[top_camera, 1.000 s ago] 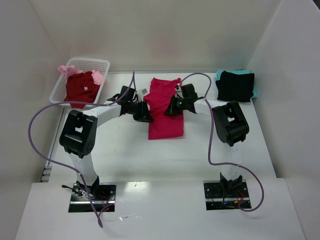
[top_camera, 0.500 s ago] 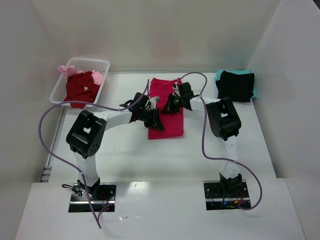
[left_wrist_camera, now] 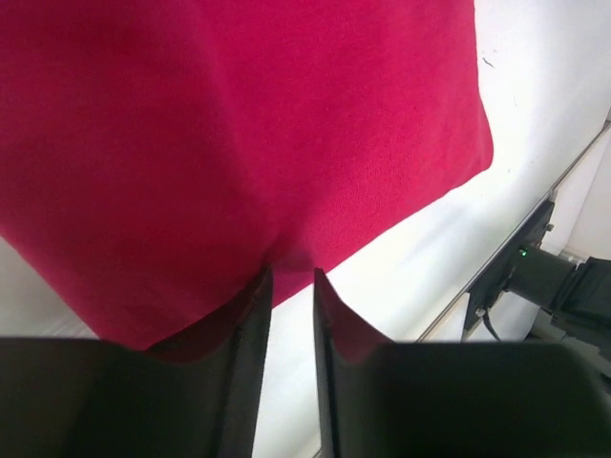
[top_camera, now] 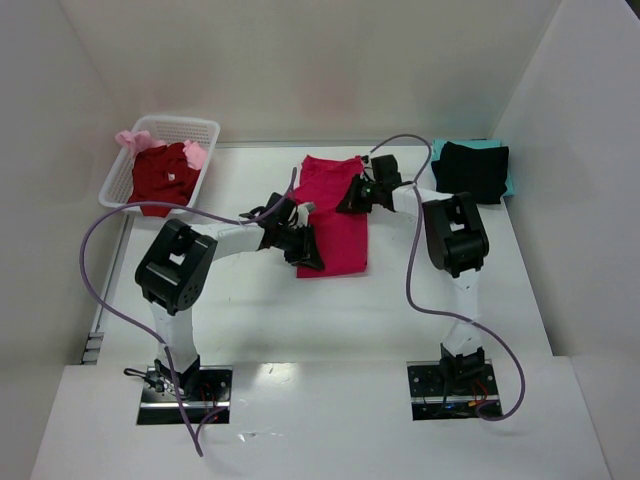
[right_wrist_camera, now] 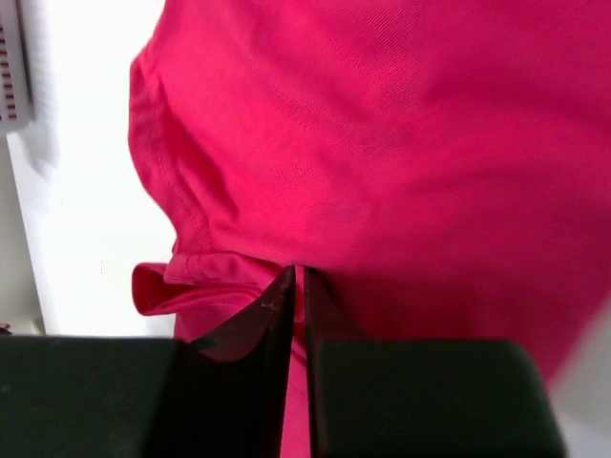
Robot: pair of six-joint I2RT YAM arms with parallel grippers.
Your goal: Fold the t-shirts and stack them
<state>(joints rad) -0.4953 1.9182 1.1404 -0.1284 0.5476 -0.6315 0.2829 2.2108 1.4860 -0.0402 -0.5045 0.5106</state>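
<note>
Lying flat at the middle of the table, the crimson-pink t-shirt forms a long narrow panel, its length running from the far side toward the arm bases. The left gripper sits at the near left edge of this panel. In the left wrist view its fingers stand a narrow gap apart, with the hem reaching the tips and white table visible through the gap; whether the hem is clamped cannot be determined. The right gripper sits at the far right portion of the same garment. In the right wrist view its fingers are almost pressed together, leaving a hairline slit, and the tips meet a bunched fold of cloth; whether that fold is nipped cannot be determined. At the far right corner, a black t-shirt rests folded on top of a teal t-shirt, whose edges show around it. At the far left corner, a white lattice basket contains a dark red t-shirt, part of it hanging over the near rim, and a pale pink t-shirt showing at the far left rim.
</note>
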